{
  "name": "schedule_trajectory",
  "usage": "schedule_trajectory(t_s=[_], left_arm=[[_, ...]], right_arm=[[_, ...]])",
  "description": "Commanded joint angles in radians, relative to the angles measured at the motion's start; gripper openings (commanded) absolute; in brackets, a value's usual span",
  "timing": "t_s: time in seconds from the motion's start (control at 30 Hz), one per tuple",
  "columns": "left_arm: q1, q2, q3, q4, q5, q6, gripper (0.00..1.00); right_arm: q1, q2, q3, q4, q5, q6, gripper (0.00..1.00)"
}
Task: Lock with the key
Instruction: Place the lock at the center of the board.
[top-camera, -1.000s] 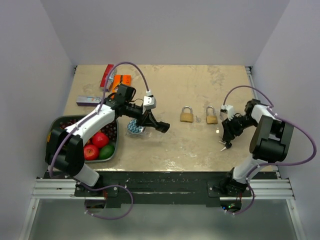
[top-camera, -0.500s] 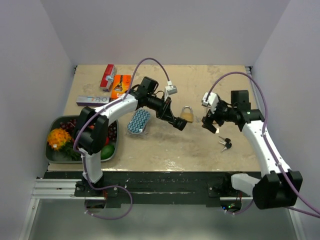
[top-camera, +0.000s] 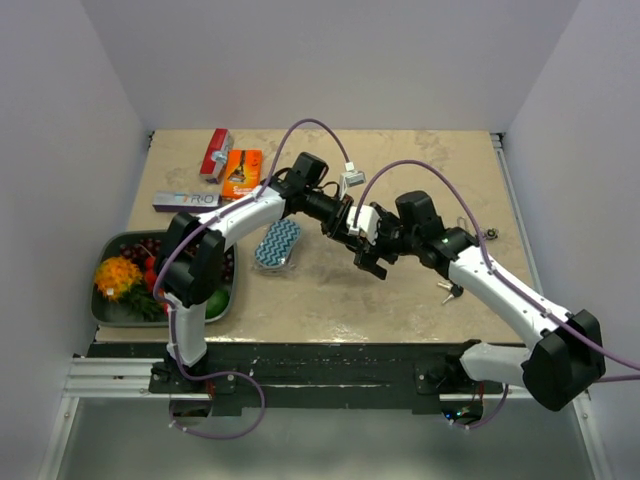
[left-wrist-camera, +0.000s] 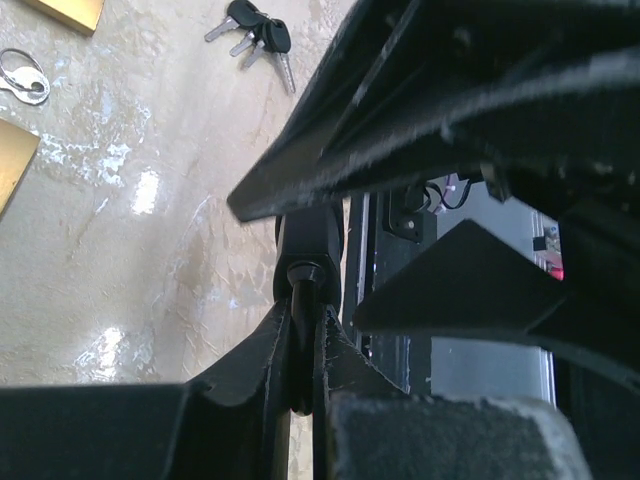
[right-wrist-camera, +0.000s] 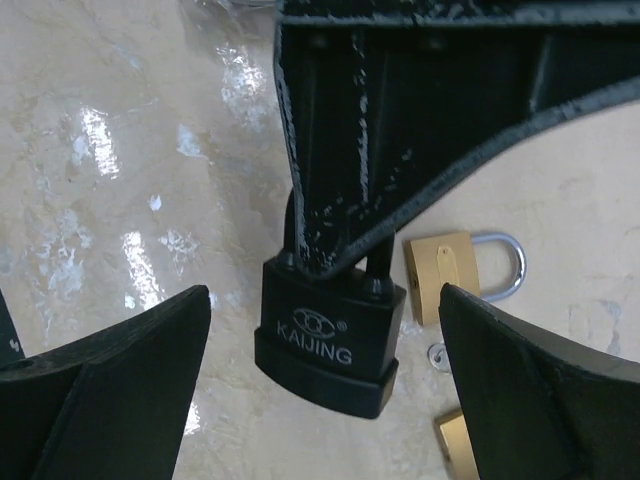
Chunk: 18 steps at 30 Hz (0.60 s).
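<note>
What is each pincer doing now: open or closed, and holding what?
Left pincer: closed on the black padlock, by its shackle.
Right pincer: open, one finger on each side of that padlock, holding nothing.

We see the left gripper (left-wrist-camera: 303, 345) pinching a black lock (left-wrist-camera: 312, 235) tight between its two fingers (left-wrist-camera: 250, 375). Big black parts (left-wrist-camera: 480, 100) hang over it. Farther off on the table (left-wrist-camera: 150, 280) lie keys (left-wrist-camera: 255, 30), a ring (left-wrist-camera: 25, 90) and bits of two gold locks (left-wrist-camera: 12, 165).

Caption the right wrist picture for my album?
Left gripper holds a black KAIJING padlock by its shackle between the open jaws of the right gripper, a brass padlock on the table behind.
</note>
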Motion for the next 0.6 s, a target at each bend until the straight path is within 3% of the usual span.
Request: schedule_trajectory(t_s=[0.0,0.2,0.33,0.47,0.57], left_arm=[[0.0,-0.034,0.045,0.019,0.078,-0.039,0.0],[0.002,-0.043,0.039,0.02,0.077,-0.033,0.0],[0.002,-0.037,0.048,0.025,0.089,-0.03,0.0],[0.002,-0.026,0.055,0.02,0.098,-0.03,0.0],[0.002,-0.026,0.06,0.02,0.098,-0.031,0.0]], right_arm=[[0.056,0.011,-0.002,0.111,0.095,0.025,0.95],[0.077,0.005,-0.031,0.146,0.199,0.027,0.74],[0.082,0.003,-0.048,0.145,0.225,0.021,0.72],[0.083,0.005,-0.069,0.137,0.241,0.008,0.85],[0.083,0.003,-0.077,0.142,0.241,0.014,0.72]])
